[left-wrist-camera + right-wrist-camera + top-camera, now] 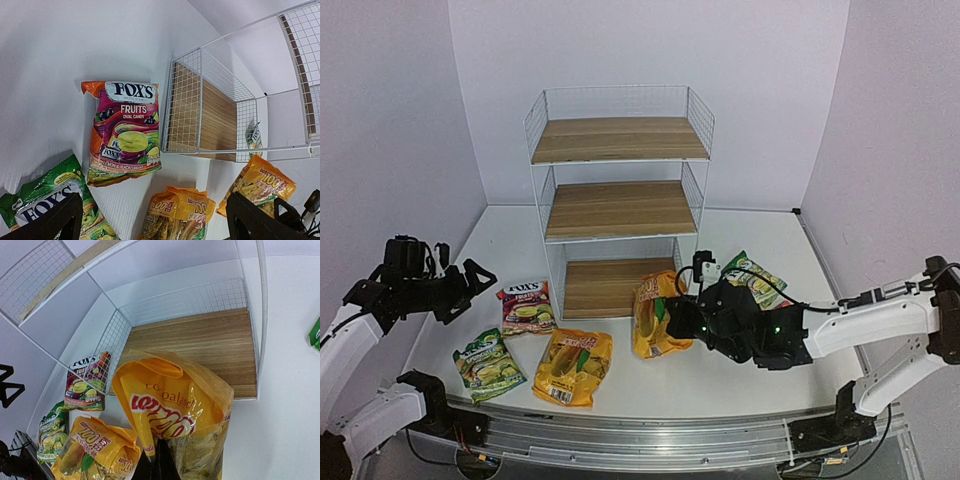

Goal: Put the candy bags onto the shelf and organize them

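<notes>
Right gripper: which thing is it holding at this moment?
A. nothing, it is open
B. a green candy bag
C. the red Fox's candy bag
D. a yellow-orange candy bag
D: the right gripper is shut on an edge of a yellow-orange candy bag, which it holds up in front of the shelf.

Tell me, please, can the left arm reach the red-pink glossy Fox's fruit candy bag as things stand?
Probably yes: the left arm's open fingers point toward the red-pink glossy candy bag, which lies uncovered with nothing between.
</notes>
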